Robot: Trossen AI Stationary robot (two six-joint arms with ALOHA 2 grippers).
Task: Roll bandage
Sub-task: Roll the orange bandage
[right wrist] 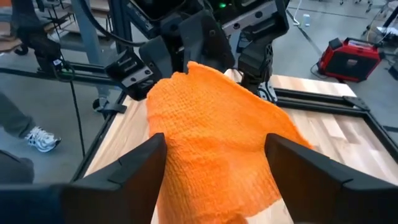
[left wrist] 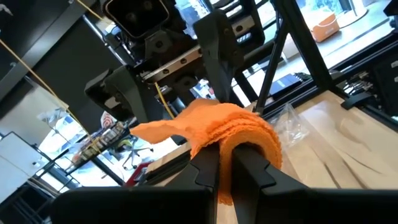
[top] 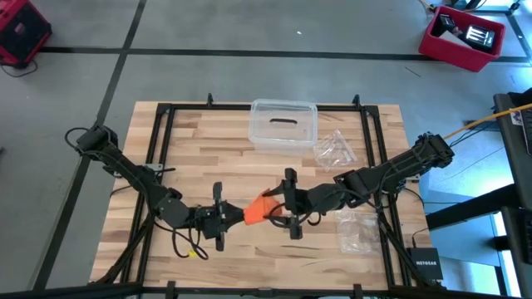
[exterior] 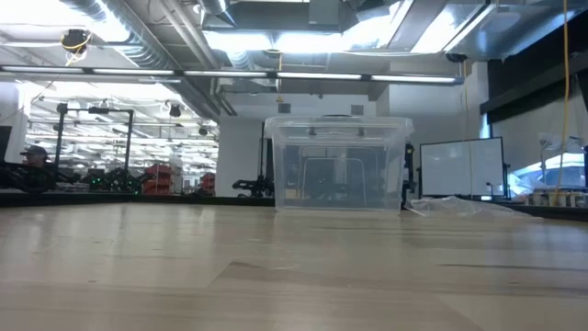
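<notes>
The orange bandage (top: 258, 208) hangs in the air between my two grippers, above the near middle of the table. In the left wrist view it is a bunched, layered wad (left wrist: 239, 127) with a loose flap reaching toward the other arm. My left gripper (top: 236, 216) (left wrist: 225, 168) is shut on it. My right gripper (top: 279, 208) (right wrist: 214, 165) faces it from the table's right, open wide, with the broad bandage (right wrist: 211, 130) lying between its fingers. Neither gripper nor the bandage shows in the low view. My left gripper pinches the bandage's bunched end (left wrist: 225, 193) between its two fingers, several layers thick; the wad arches over one fingertip (left wrist: 252, 158). The fingers come about level from the table's left. The bandage is lifted clear of the table. My right gripper: whether its open fingers (right wrist: 146, 162) touch the bandage cannot be told.
A clear plastic box (top: 283, 124) (exterior: 338, 165) stands at the far middle. Crinkled clear plastic bags lie right of it (top: 335, 149) (exterior: 459, 204) and at the near right (top: 357, 228). A black frame (top: 162, 133) runs along the table's edges.
</notes>
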